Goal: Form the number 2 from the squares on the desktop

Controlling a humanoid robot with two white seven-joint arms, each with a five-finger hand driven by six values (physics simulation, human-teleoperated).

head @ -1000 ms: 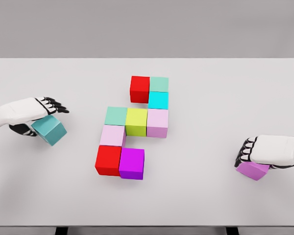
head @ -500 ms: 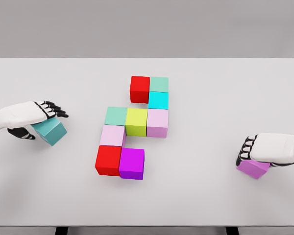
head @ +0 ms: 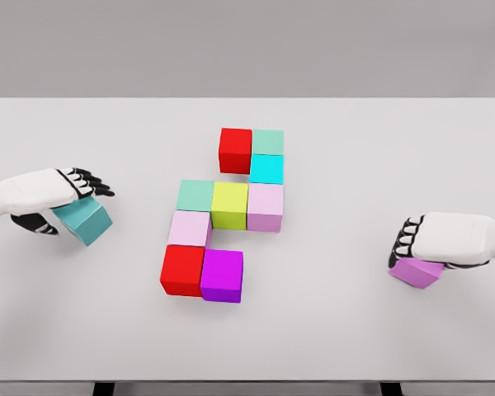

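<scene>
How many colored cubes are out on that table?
11. Nine touch in a central cluster: red, green, cyan above; mint, yellow, pink across; pale pink, red, magenta below. A teal cube is under the left hand, a purple cube under the right hand.

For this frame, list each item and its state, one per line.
Left robot hand: open over the teal cube, which is tilted.
Right robot hand: closed over the purple cube.
Nine-cube figure: resting flat on the table, cubes packed edge to edge, bottom row only red and magenta.
</scene>
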